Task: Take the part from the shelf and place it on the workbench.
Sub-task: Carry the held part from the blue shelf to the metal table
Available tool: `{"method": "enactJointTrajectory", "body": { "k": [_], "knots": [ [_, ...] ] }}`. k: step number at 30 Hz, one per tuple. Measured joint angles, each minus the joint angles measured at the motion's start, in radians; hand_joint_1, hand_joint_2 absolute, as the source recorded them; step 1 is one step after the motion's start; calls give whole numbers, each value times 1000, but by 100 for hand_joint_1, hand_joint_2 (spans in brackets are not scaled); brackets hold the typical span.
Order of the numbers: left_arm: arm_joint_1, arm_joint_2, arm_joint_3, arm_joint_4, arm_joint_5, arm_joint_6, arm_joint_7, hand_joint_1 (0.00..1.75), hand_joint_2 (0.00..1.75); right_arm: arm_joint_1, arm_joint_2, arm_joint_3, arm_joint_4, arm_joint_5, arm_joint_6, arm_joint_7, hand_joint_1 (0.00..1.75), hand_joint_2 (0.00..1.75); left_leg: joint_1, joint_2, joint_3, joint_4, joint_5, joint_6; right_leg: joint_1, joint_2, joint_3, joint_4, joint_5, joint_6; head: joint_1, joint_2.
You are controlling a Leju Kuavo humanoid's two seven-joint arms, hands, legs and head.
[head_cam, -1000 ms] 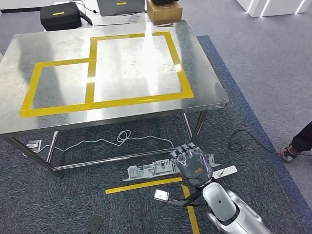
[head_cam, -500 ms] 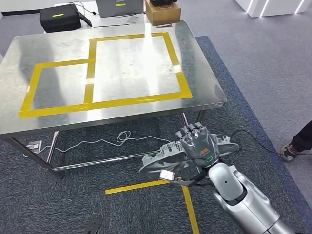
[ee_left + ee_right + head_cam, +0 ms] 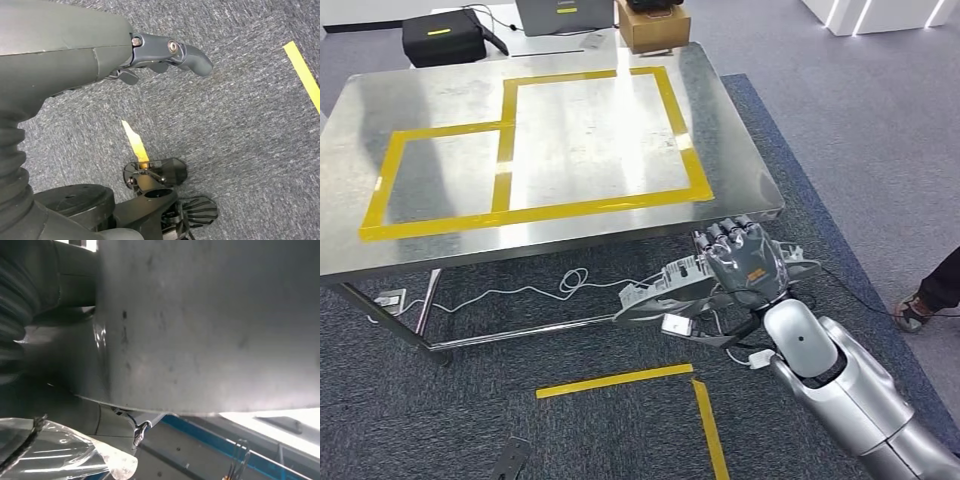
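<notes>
My right hand (image 3: 743, 262) grips a long grey plastic part (image 3: 658, 290) near its right end. The part hangs roughly level, just in front of and below the front right corner of the steel workbench (image 3: 743, 180). My small white right wrist camera shows under the part. Yellow tape marks two rectangles (image 3: 693, 165) on the bare benchtop. In the left wrist view my left hand (image 3: 75, 45) hangs over grey carpet with its fingers apart and nothing in it. Clear plastic wrap (image 3: 56, 450) lies close to the right wrist camera.
A black bag (image 3: 444, 33), a laptop (image 3: 561, 12) and a cardboard box (image 3: 656, 22) sit beyond the bench's far edge. White cable (image 3: 573, 280) and a power strip (image 3: 389, 297) lie under the bench. Yellow floor tape (image 3: 614, 380) lies in front. A person's foot (image 3: 924, 300) is at the right.
My right hand has lifted the grey part from low near the floor tape, up and to the right, to just below the bench's front right corner.
</notes>
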Motion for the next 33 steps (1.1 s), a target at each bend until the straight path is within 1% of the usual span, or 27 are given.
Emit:
{"method": "enactJointTrajectory", "body": {
  "k": [6, 12, 20, 25, 33],
  "knots": [
    [0, 2, 0, 0, -2, -2, -3, 0, 175, -67, -18, -5, -4, -31, 31, -20, 154, 175, 0, 0, -1, 2, 0, 0, 0, 0, -1, 2, 0, 0, 0, 0],
    [0, 8, 0, 0, -9, -4, -3, 0, 175, -165, -41, -18, 0, -78, 61, -41, 154, 175, 0, 0, -6, 6, 0, 0, 0, 0, -5, 5, 1, 1, 0, 0],
    [0, 17, -2, 0, -22, -10, -3, 0, 175, -295, -56, -25, 26, -122, 83, -41, 154, 175, 0, 0, -10, 12, 0, 0, 0, 0, -11, 10, 1, 1, 0, 0],
    [-2, 20, -7, 0, -38, -21, -2, 0, 175, -331, -55, -29, 66, -142, 71, -55, 154, 175, 0, 0, -14, 14, 0, 0, -1, -1, -13, 12, 1, 1, 0, 0],
    [-8, 28, -23, 0, -49, -25, 0, 0, 175, -363, -30, -24, 140, -166, 69, -88, 154, 175, 0, 0, -17, 17, 0, 0, -1, -1, -15, 14, 1, 2, 0, 0]
  ]
}}
